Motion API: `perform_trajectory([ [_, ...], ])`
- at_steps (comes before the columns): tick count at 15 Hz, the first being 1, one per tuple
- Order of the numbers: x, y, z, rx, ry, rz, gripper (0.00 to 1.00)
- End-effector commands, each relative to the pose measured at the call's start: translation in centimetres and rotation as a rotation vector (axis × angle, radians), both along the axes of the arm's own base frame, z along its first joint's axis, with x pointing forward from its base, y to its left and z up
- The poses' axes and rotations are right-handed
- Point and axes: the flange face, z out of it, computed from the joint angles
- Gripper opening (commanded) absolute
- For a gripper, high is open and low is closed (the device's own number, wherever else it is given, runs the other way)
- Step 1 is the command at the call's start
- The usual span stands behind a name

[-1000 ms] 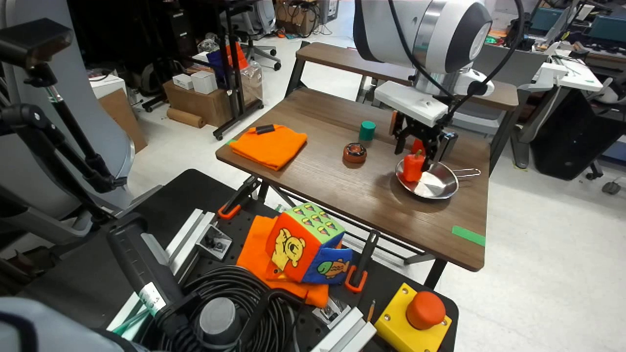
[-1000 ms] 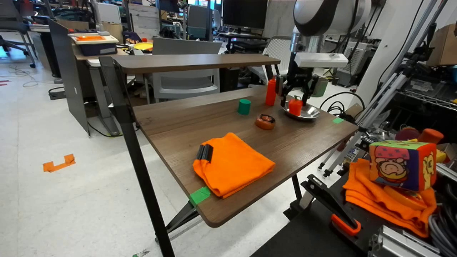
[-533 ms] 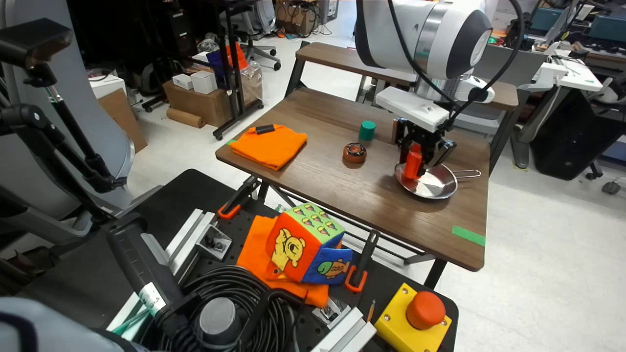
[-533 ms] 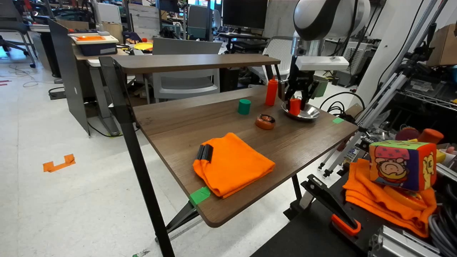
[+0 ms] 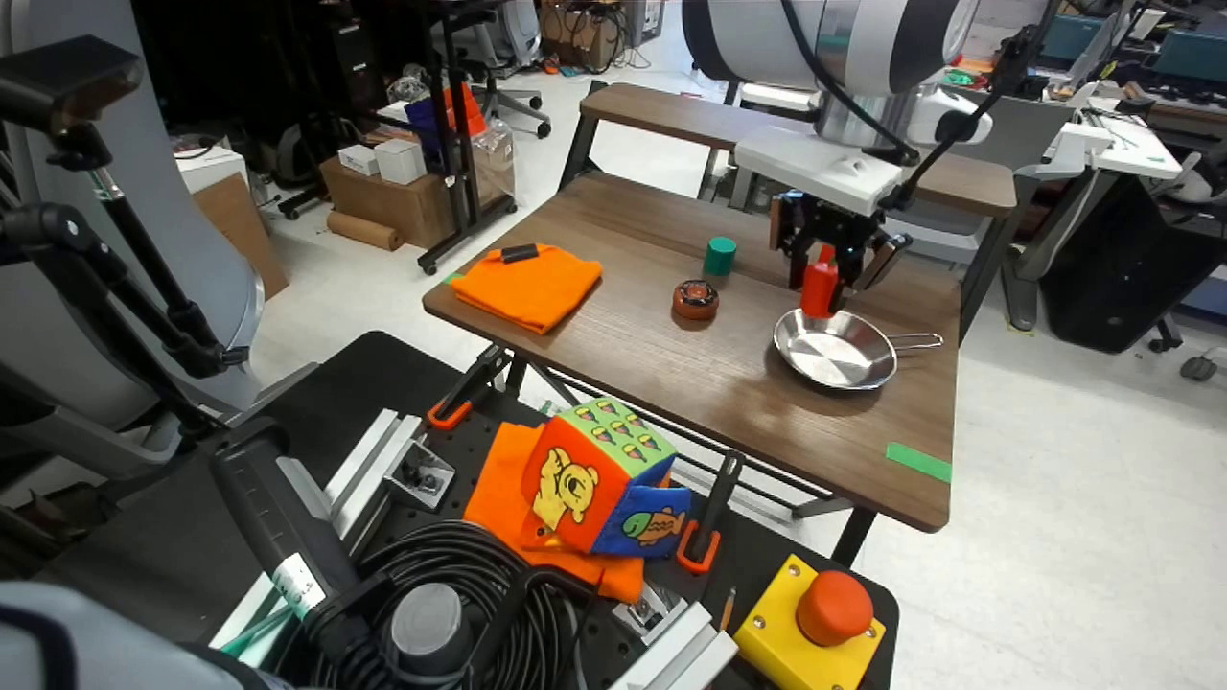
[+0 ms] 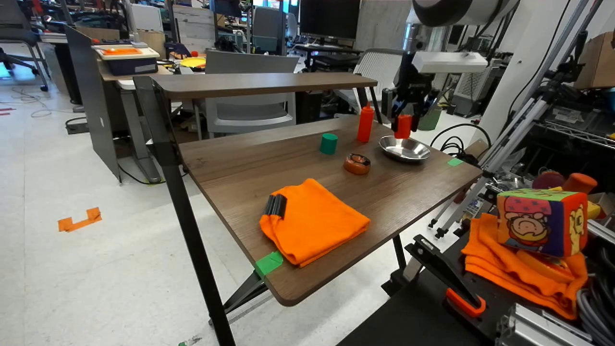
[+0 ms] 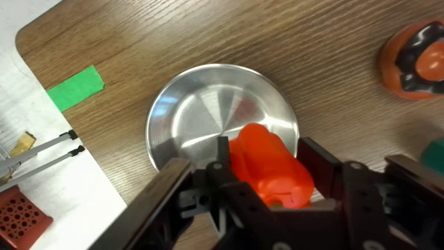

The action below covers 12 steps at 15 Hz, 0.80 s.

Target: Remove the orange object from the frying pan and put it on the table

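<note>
I pinch the orange object [image 6: 403, 126] from both sides in my pincer [image 7: 265, 147], holding it up above the frying pan [image 5: 836, 355], probably so that it clears the rim before I lower it onto the counter [image 5: 661, 359].

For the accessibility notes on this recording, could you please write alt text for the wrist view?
The gripper holds an orange-red pepper-shaped object, partly hiding the shiny round frying pan below. The pan sits on a brown wooden table, with green tape at left and part of a round orange-and-black object at upper right.
</note>
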Motion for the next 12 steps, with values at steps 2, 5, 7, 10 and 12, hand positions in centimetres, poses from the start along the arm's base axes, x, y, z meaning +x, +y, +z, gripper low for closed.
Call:
perform_trajectory([
  [2, -6.1, 4.4, 4.5, -0.019, -0.116, 0.117, 0.27],
  [5, -9.7, 7.0, 4.5, 0.027, -0.183, 0.09, 0.27],
  [7, -11.6, 7.9, 3.5, 0.062, -0.189, 0.029, 0.27],
  [10, -13.4, 8.5, 1.3, 0.072, -0.197, -0.046, 0.27],
  [12, -14.1, 8.6, 0.0, 0.064, -0.202, -0.081, 0.27],
])
